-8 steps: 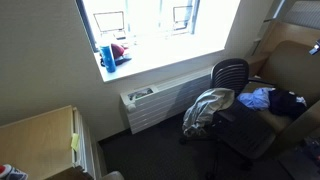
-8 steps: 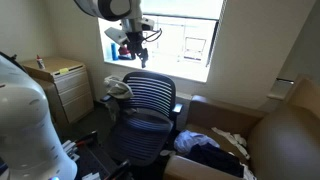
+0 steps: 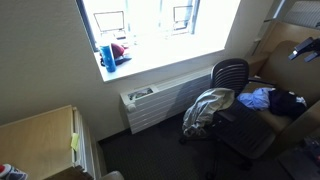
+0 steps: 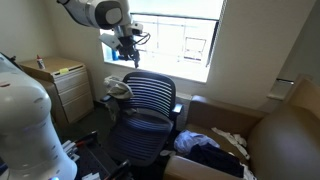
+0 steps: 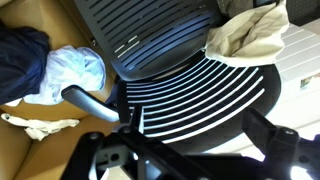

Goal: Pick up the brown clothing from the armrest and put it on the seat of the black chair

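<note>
Wrist view has you looking down over the ribbed back of the black chair (image 5: 190, 90), and the gripper (image 5: 195, 160) shows its jaws spread with nothing between them. The brown clothing (image 5: 250, 35) lies bunched on the armrest, not yet grasped. In an exterior view the gripper (image 4: 128, 52) hangs high above the chair back, well apart from the cloth. By my reading nothing is done yet: you have the descent, grasp, lift and drop onto the seat all ahead.

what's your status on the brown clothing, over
Gripper open, empty, above black mesh chair. Crumpled brown clothing on armrest, not yet picked. Nothing lying on it.
</note>
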